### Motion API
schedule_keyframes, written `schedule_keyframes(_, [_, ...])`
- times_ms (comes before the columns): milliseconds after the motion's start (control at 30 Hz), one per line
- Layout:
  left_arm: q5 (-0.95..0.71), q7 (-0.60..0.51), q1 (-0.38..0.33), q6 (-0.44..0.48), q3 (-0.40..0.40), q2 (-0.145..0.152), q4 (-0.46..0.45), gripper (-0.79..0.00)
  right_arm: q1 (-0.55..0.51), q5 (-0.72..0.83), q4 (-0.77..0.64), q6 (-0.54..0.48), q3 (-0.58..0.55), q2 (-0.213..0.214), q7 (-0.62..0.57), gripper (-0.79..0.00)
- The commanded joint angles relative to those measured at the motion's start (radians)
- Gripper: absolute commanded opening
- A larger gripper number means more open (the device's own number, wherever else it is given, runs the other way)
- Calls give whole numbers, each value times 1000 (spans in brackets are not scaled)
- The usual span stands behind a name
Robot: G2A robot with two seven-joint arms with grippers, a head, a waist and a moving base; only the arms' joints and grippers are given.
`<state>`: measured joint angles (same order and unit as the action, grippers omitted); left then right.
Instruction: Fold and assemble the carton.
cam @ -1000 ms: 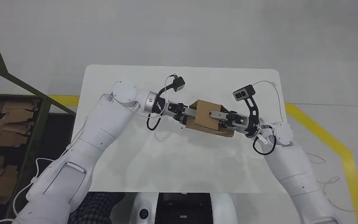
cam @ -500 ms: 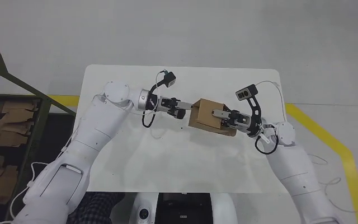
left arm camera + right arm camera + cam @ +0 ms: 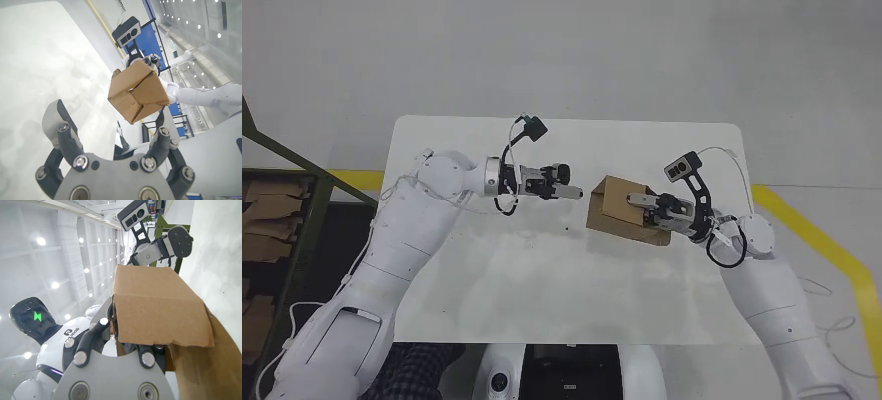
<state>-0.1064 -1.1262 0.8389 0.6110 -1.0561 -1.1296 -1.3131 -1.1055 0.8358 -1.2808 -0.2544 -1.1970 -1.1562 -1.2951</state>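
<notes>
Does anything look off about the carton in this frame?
Yes. The carton, held by the right gripper, has end flaps that sit unevenly with a dark gap between them, and its edge at that gripper looks ragged. The left gripper is open, clear of it.

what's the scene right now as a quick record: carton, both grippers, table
carton: brown, flaps folded shut on the end facing the left gripper
right gripper: shut on a carton wall at the other end
left gripper: open, apart from the carton, pointed at its folded end
table: white, beneath both arms
task state: one end folded; the end at the right gripper looks unclosed
</notes>
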Motion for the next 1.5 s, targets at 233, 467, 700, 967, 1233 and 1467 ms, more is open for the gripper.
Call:
schedule_keyframes(233, [168, 43, 20, 126, -2, 21, -87, 0, 30, -2, 43, 57, 21, -6, 4, -785])
schedule_keyframes(467, [172, 43, 20, 126, 5, 24, -90, 0, 34, -9, 47, 70, 25, -7, 16, -785])
schedule_keyframes(700, [172, 43, 20, 126, 5, 24, -90, 0, 34, -9, 47, 70, 25, -7, 16, -785])
schedule_keyframes(967, [209, 122, 43, 155, 3, 24, -123, 0, 25, -13, 35, 79, 28, -8, 38, -785])
schedule_keyframes(1233, [294, 326, 40, 401, 11, 32, -58, 0, 14, -21, 9, 119, 30, -4, -12, -785])
schedule_keyframes(1467, [557, 536, 63, 401, 39, 43, -121, 0, 13, -30, 12, 143, 20, 0, -19, -785])
